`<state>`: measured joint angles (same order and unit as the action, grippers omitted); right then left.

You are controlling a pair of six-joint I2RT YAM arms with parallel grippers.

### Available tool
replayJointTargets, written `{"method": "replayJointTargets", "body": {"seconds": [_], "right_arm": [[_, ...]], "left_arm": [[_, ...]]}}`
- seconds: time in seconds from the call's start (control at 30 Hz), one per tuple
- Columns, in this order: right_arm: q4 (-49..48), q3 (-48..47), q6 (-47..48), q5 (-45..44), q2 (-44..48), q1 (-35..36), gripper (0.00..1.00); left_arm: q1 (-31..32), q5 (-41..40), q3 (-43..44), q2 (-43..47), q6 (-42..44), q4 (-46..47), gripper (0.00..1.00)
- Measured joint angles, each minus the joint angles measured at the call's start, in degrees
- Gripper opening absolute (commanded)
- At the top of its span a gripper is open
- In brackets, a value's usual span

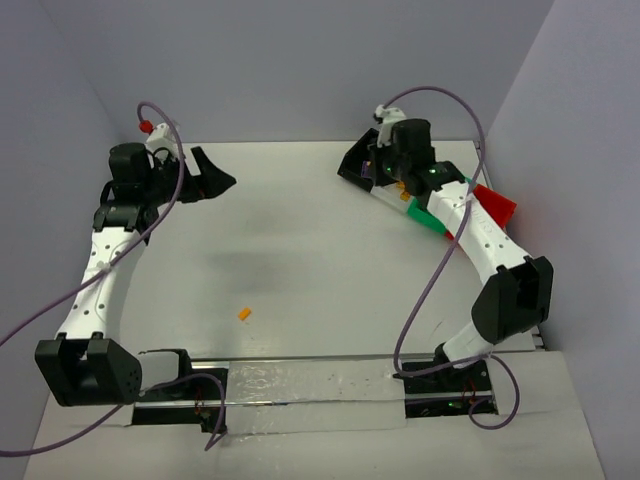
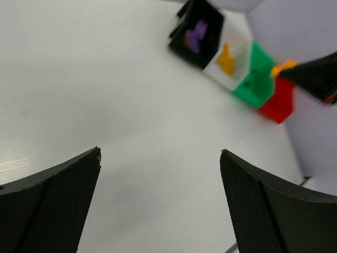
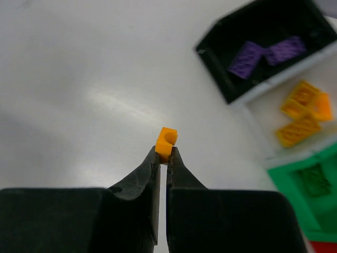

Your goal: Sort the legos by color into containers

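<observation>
My right gripper (image 3: 164, 157) pinches a small orange lego (image 3: 167, 140) at its tips near the black bin (image 3: 213, 66), while my left gripper (image 2: 160, 154) stands spread wide

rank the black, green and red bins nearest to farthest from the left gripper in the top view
From the left gripper:
1. black bin, the row's near end, toward the table's middle
2. green bin, further right along the row
3. red bin, the row's far right end
</observation>
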<state>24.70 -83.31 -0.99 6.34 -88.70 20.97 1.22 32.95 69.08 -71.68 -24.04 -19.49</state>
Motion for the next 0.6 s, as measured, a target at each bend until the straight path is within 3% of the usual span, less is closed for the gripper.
{"method": "replayJointTargets", "body": {"seconds": [0.27,0.47,0.6], "right_arm": [[2.78,-6.27,5.93,-4.42,-10.83,-10.28,0.00],[5.42,-17.21,7.66,-5.79,-22.70,-13.40,0.03],[7.52,-20.10,8.35,-6.23,-27.19,-15.23,0.11]], "left_arm": [[4.27,-7.71,-7.14,6.88,18.82,-10.33,0.99],[4.64,-8.36,-7.56,8.46,24.07,-13.04,0.99],[4.92,-7.92,-7.56,8.81,26.80,-13.94,0.97]]}}
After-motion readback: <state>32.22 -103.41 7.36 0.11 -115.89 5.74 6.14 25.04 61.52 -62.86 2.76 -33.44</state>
